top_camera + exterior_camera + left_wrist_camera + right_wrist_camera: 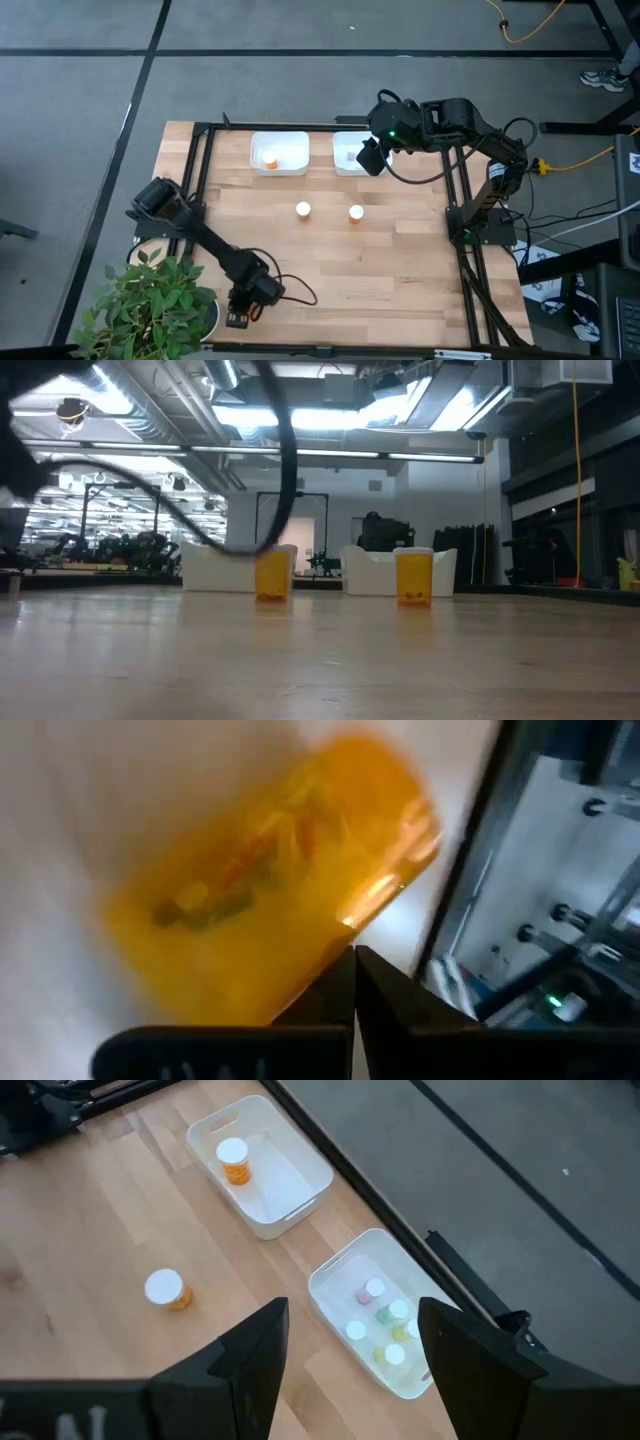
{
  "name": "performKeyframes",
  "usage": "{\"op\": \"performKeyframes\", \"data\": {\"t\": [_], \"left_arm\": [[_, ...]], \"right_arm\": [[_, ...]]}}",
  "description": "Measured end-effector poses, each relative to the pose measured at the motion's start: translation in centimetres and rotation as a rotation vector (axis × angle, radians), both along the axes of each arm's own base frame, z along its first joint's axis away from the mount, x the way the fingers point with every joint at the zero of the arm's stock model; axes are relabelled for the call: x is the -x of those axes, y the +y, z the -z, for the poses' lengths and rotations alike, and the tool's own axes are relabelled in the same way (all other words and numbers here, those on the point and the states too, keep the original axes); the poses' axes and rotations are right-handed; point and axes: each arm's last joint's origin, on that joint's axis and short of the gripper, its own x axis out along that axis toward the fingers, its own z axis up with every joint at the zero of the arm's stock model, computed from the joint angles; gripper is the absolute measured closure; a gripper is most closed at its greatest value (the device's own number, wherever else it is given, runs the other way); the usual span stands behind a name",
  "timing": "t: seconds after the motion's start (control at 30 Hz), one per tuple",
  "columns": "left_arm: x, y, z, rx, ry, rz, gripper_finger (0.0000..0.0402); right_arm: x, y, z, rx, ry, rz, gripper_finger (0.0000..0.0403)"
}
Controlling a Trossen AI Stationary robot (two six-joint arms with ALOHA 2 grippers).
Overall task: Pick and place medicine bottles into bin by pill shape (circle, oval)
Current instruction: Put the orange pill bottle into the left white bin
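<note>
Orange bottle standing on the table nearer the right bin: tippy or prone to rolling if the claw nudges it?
The orange bottle stands upright, taller than wide in the low view, so it could tip if nudged. If knocked over, its round body would likely roll. It looks small and plastic, so probably light.

A light wooden table [400, 270] with a black frame carried two white bins [279, 153] side by side at its far edge, while two orange, white-capped medicine bottles [303, 209] stood apart near its centre and a potted plant [160, 300] occupied the near-left corner.
</note>
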Motion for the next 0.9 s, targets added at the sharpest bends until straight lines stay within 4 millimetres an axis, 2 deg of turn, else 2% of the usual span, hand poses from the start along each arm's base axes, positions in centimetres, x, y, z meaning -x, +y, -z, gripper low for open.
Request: {"op": "performKeyframes", "data": {"t": [0.1,0.17,0.27,0.37,0.63,0.8,0.9], "left_arm": [[-1.1,0.8,0.5,-0.007,-0.063,-0.005,0.0401],[-2.4,2.0,0.6,-0.029,-0.139,-0.045,0.0401],[-4.1,4.5,-0.1,-0.133,-0.234,-0.125,0.0402],[-4.5,6.3,-1.3,-0.229,-0.237,-0.165,0.0402],[-3.8,6.8,-5.9,-0.252,-0.299,-0.181,0.0402],[-2.3,8.1,-9.7,-0.317,-0.368,-0.218,0.0402],[-1.1,9.2,-12.0,-0.322,-0.43,-0.244,0.0402]], "right_arm": [[0.0,0.0,0.0,-0.005,0.0,-0.003,0.0179],[0.0,0.0,0.0,-0.01,-0.001,-0.006,0.0179],[0.0,0.0,0.0,-0.011,-0.002,-0.005,0.0179],[0.0,0.0,0.0,-0.019,-0.008,0.006,0.0179],[0.1,0.0,0.1,-0.021,0.002,0.01,0.0179],[0.1,0.1,0.1,-0.026,0.003,0.007,0.0179],[0.0,0.3,0.2,-0.09,-0.001,-0.037,0.0179]]}}
